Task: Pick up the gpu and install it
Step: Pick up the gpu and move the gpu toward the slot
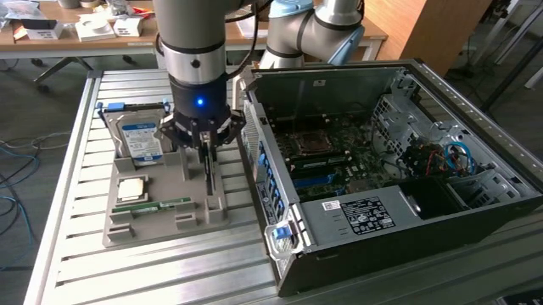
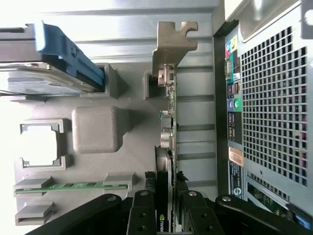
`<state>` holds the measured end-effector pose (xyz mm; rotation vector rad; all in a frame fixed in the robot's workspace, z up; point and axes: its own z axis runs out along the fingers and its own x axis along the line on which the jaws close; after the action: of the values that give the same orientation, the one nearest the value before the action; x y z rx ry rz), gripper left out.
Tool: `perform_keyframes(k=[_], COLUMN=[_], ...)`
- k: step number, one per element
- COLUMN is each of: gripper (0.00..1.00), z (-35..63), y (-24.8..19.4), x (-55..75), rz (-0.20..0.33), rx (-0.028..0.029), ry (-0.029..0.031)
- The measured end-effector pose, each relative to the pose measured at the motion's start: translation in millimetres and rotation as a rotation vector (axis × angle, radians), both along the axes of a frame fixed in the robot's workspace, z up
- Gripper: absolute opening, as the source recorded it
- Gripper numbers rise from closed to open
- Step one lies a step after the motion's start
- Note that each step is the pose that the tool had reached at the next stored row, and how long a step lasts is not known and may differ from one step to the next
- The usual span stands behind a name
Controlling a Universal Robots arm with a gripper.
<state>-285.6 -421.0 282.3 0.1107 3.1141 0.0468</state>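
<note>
**A:** Where's the gpu (image 1: 210, 181) (image 2: 167, 122)?

**B:** It's standing on edge in the tray (image 1: 161, 229) (image 2: 98, 129), in the slot on the exterior view's right. Its bracket is at the far end. The gripper (image 1: 208, 151) (image 2: 166, 215) comes down over it, pinching both faces.

**A:** Room around it?

**B:** It's tight on the right: the case (image 1: 357, 216) (image 2: 274, 98) has its rear wall just beside the tray's edge. On the left, a tray block sits between the gpu and the drive (image 1: 140, 136) (image 2: 49, 73). The case lies open side up.
</note>
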Motion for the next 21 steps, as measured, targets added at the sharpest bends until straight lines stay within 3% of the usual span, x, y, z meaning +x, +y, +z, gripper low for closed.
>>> perform_keyframes(k=[8, 21], gripper=[0.26, 0.26], z=[22.2, 79.3], y=[0.0, 0.0], x=[0.0, 0.0], rz=[0.016, 0.021], rx=[0.0, 0.0], ry=[0.0001, 0.0001])
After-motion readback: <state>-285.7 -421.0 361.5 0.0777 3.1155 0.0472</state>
